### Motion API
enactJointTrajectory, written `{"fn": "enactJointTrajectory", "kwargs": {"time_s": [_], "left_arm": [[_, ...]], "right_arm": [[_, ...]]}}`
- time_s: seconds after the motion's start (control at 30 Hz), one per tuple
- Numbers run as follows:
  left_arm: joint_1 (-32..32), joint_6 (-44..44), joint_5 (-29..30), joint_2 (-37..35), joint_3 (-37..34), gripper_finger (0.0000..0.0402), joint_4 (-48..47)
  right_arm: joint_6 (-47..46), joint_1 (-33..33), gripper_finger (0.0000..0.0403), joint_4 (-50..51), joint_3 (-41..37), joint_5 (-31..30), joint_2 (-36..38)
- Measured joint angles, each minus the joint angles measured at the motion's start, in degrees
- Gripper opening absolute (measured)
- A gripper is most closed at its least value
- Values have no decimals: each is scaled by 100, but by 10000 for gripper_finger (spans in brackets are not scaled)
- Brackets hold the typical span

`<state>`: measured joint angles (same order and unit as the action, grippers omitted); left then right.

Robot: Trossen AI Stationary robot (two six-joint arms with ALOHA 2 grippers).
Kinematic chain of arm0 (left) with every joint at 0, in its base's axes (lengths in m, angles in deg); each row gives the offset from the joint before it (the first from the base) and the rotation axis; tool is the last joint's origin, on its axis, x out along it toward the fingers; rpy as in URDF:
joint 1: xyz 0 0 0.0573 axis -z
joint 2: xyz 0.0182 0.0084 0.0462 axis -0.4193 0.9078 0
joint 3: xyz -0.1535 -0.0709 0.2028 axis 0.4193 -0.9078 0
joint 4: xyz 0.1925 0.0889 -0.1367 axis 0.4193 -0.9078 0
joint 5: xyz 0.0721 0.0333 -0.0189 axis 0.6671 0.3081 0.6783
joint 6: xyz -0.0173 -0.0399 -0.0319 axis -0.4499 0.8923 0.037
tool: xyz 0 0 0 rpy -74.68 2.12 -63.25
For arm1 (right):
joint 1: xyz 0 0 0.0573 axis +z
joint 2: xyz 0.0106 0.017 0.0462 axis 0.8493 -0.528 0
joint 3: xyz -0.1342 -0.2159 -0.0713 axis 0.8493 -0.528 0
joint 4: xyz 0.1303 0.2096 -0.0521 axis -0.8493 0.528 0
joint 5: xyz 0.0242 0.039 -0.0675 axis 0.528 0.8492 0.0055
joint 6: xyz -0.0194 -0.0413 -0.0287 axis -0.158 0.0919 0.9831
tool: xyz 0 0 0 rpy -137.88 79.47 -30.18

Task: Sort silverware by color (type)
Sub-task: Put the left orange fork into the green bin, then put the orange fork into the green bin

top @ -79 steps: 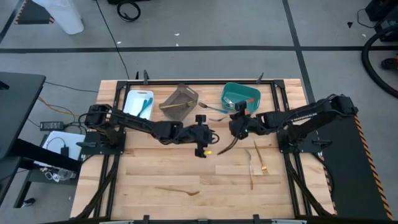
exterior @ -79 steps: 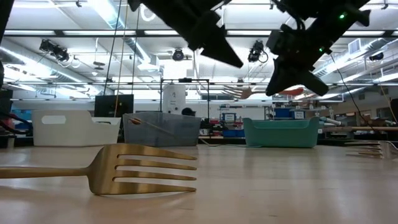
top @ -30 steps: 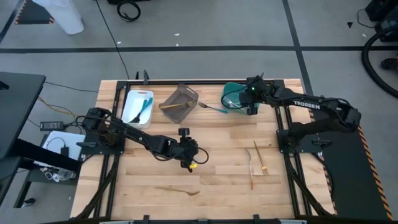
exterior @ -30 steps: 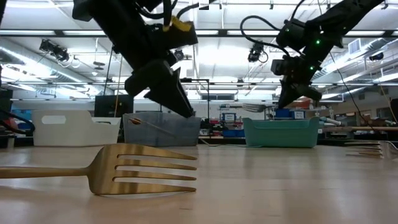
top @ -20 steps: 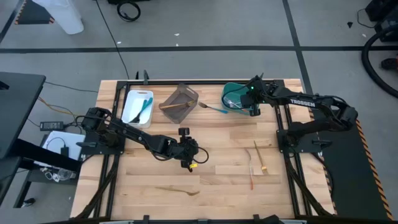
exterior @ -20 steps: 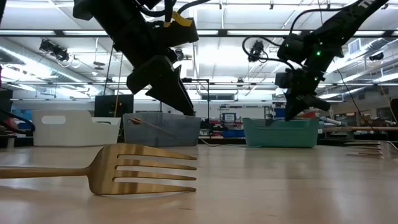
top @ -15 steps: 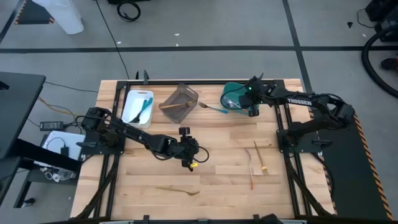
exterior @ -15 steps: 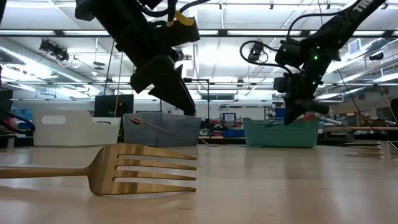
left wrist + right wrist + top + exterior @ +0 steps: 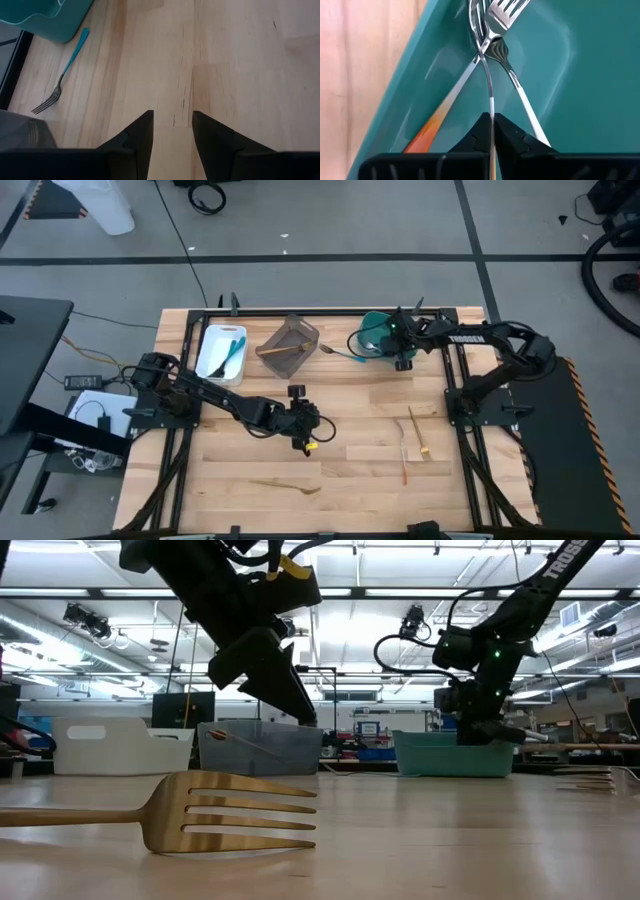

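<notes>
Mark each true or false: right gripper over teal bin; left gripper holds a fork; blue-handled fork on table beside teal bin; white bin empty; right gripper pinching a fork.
1. The right gripper is over the teal bin. True.
2. The left gripper holds a fork. False: its fingers stand apart over bare table, holding nothing.
3. A blue-handled fork lies on the table beside the teal bin. True.
4. The white bin is empty. False: blue utensils lie in it.
5. The right gripper pinches a fork's slim handle. True: in the right wrist view the handle runs between its closed fingers, down into the bin.
</notes>
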<state>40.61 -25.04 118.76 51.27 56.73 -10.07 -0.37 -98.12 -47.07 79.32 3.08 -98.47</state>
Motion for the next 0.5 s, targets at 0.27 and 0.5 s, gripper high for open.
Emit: {"fn": "enactJointTrajectory", "kwargs": {"time_s": [0.27,0.5], "left_arm": [[0,-58,1,0,0,144,-2],[-1,-157,3,0,0,144,-7]], "right_arm": [[-235,0,58,-8,-7,-25,77],[-226,4,102,-20,-7,-179,441]]}}
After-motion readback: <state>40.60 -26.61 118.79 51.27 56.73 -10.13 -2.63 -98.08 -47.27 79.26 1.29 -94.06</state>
